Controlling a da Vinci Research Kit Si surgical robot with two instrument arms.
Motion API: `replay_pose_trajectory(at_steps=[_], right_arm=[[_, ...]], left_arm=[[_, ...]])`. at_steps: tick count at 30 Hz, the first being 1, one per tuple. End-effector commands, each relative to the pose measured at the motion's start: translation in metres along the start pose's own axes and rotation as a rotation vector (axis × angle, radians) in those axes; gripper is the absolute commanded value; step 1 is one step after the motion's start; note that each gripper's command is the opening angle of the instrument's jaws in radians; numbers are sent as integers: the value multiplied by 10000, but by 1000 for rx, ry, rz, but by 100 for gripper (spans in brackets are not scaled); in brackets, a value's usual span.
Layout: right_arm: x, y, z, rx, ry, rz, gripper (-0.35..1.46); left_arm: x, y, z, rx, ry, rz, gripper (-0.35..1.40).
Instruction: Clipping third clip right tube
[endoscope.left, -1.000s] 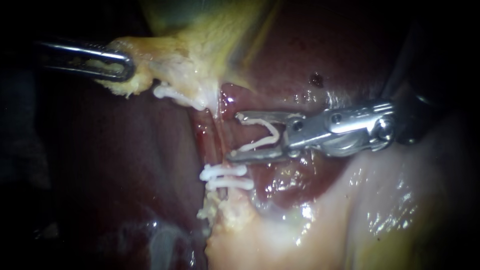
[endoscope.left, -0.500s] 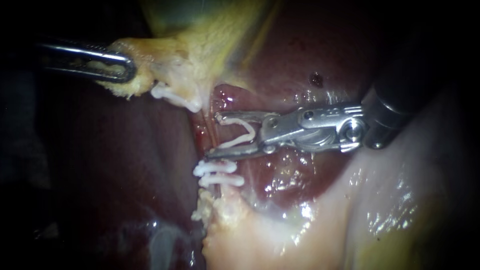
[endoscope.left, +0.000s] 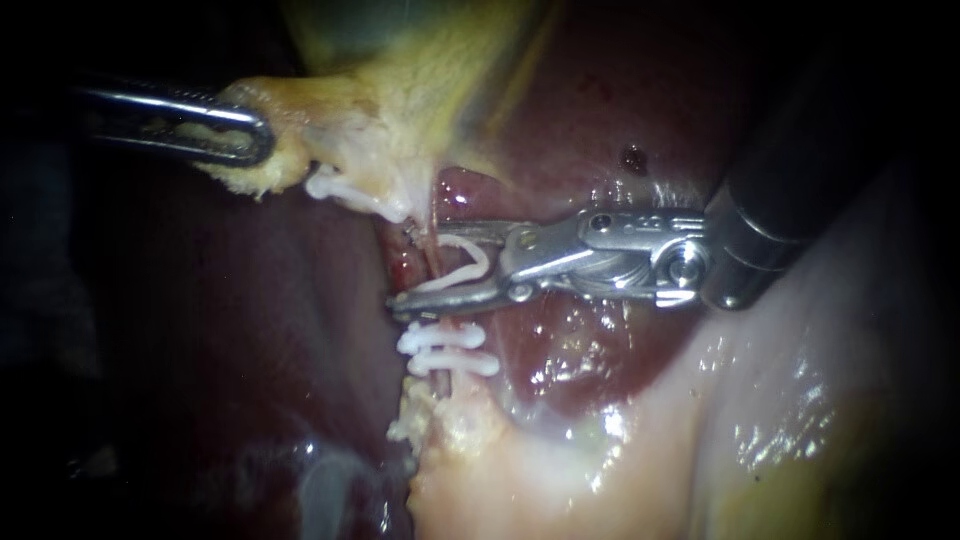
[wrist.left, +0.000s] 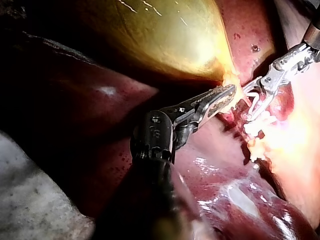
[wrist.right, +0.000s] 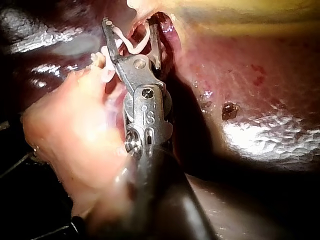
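Endoscope view, nearest first: a pale, glistening mass of tissue (endoscope.left: 560, 480) is lying along the lower edge, and the tube (endoscope.left: 434, 262) is rising out of its upper end across the dark red liver (endoscope.left: 250, 330).

Four white clips are showing. Two shut clips (endoscope.left: 448, 350) are sitting side by side across the tube, just above the pale tissue. Just beyond them the right instrument (endoscope.left: 402, 268) is reaching in from the upper right. Its end effector is standing spread, with one open clip (endoscope.left: 465, 268) seated inside it. The legs of that clip are lying along both jaws, which are bearing on it from either side. The tube is passing between those legs, so the open clip is straddling the tube without being pinched onto it. The lower jaw is lying just beside the nearer shut clip.

Farther up, a fourth clip (endoscope.left: 345, 193) is sitting at the edge of the yellowish tissue (endoscope.left: 330, 130) where the tube is meeting the gallbladder (endoscope.left: 400, 60).

Two instruments are in view in all. The left instrument (endoscope.left: 255, 135) is coming in from the left, its end effector clenched on that yellowish tissue and holding it out sideways.

From the right wrist view, the right instrument (wrist.right: 130, 25) is again carrying the open clip (wrist.right: 132, 46) with its jaws apart. From the left wrist view, the toothed jaws of the left instrument (wrist.left: 220, 97) are gripping the tissue at the gallbladder's narrow end.
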Motion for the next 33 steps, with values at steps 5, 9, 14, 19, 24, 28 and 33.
replay_pose_trajectory(at_steps=[5, 9, 14, 19, 24, 28, 33], right_arm=[[2, -3, 3, 29, 23, 5, 50], [3, -6, 5, 48, 37, 11, 50], [5, -9, 7, 61, 51, 12, 50], [8, -17, 6, 92, 61, 16, 50], [18, -32, 6, 125, 81, 11, 49], [31, -44, 2, 138, 83, 19, 49], [42, -52, -6, 145, 85, 30, 49]], left_arm=[[0, 0, 0, -1, 0, 0, -35], [0, -1, 0, -1, 0, 0, -35], [-1, -1, 1, -1, 0, 0, -35], [-1, -1, 1, -1, 0, 0, -35], [-1, -1, 0, -1, -1, 0, -35], [-1, -1, 0, -2, -1, 0, -35], [-1, -1, 0, -2, -1, 0, -35]])
